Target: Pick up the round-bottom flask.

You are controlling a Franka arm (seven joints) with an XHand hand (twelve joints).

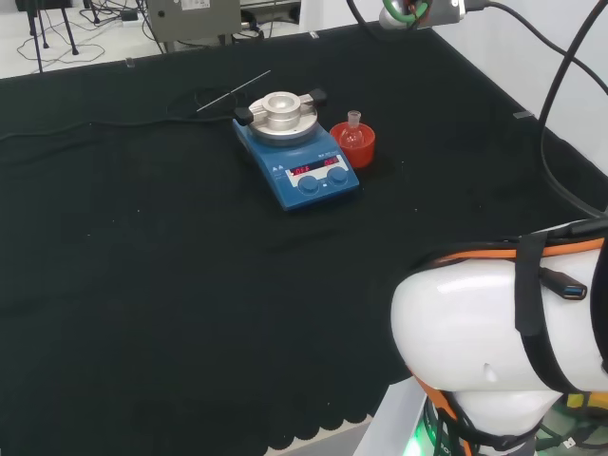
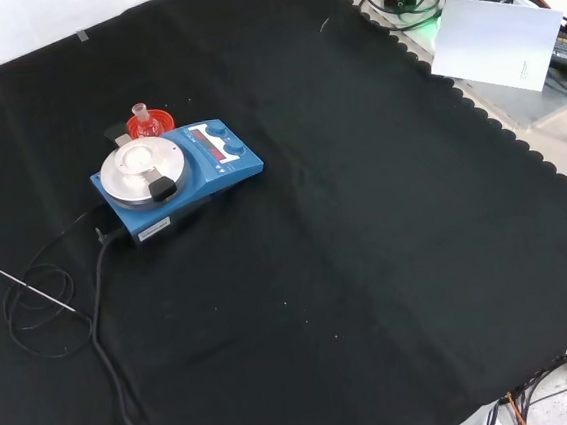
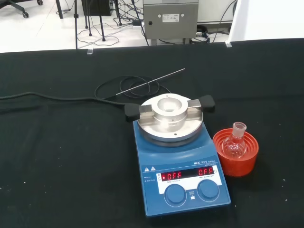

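Note:
A small clear round-bottom flask point(image 3: 236, 142) stands upright with its neck up in a red ribbed ring stand point(image 3: 236, 156). In the head view the flask point(image 1: 353, 132) and its stand point(image 1: 352, 147) sit just right of a blue hotplate stirrer point(image 1: 296, 152). Seen from the front, the flask point(image 2: 142, 121) and stand point(image 2: 150, 123) lie just behind the stirrer point(image 2: 175, 178). Nothing touches the flask.
The stirrer point(image 3: 176, 161) carries a round metal heating block point(image 3: 170, 117) with black handles. Its black cable point(image 2: 98, 321) and a thin metal probe point(image 2: 24, 285) trail over the cloth. The arm's white link point(image 1: 494, 332) fills the head view's lower right.

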